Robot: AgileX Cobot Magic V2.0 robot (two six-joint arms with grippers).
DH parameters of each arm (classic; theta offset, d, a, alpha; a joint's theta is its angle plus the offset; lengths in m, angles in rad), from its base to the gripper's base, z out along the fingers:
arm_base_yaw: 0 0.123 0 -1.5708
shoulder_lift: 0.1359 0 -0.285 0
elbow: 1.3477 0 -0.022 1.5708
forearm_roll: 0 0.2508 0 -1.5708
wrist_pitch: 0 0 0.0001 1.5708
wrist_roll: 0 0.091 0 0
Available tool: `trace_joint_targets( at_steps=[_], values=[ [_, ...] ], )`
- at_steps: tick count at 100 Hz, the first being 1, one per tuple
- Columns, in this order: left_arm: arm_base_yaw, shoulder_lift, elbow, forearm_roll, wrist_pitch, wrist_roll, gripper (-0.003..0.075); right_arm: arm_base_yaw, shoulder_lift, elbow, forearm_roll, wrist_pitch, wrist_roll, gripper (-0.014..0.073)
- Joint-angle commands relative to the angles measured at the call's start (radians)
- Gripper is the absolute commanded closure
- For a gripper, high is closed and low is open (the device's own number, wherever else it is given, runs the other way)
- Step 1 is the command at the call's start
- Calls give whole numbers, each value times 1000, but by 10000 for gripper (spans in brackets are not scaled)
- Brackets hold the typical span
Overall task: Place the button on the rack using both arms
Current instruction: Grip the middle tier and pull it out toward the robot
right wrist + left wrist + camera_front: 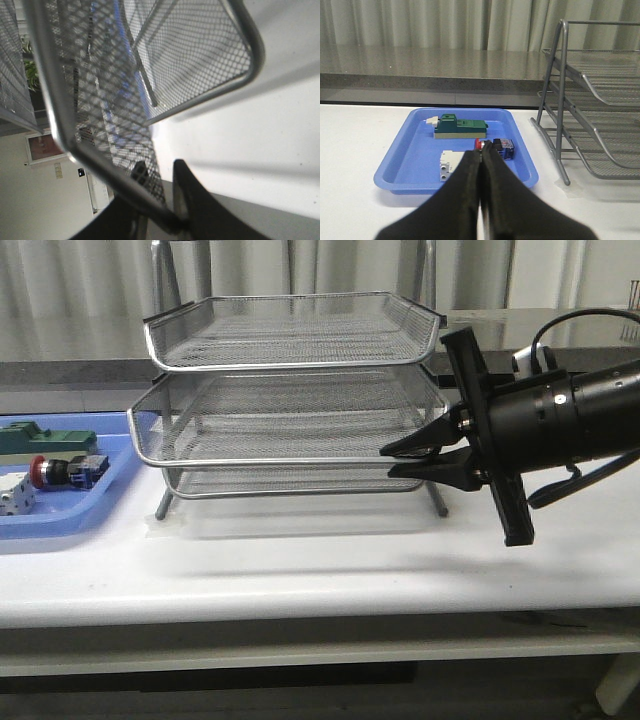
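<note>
Here, the right gripper (pixel 392 460) clamps the rack's (pixel 290 455) middle-tray rim; the left gripper (pixel 481 156), closed and empty, faces the button (pixel 492 146) at twelve o'clock. A jerk could topple the rack.

Silver mesh rack (pixel 290 390), blue tray (pixel 95 505)

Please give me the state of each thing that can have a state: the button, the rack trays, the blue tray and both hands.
button: lying on its side in the blue tray, not held
rack: middle tray pulled forward, all three trays hold nothing
blue tray: holds button, green block, white part
left hand: shut, holding nothing
right hand: around the middle tray's rim
</note>
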Motion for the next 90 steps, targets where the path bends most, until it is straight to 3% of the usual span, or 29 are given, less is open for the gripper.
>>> trace_joint_targets(
  at_steps=[1, 64, 74, 90],
  values=[
    [4, -32, 55, -8, -80, -3, 741, 16, -19, 52, 87, 8, -59, 563],
    [4, -32, 55, -8, -80, -3, 741, 16, -22, 199, 93, 59, -184, 553],
    [4, -32, 55, -8, -80, -3, 741, 16, -36, 199, 93, 54, -199, 487],
    [4, -32, 55, -8, -80, -3, 741, 7, -76, 199, 93, 44, -215, 288]
  ],
)
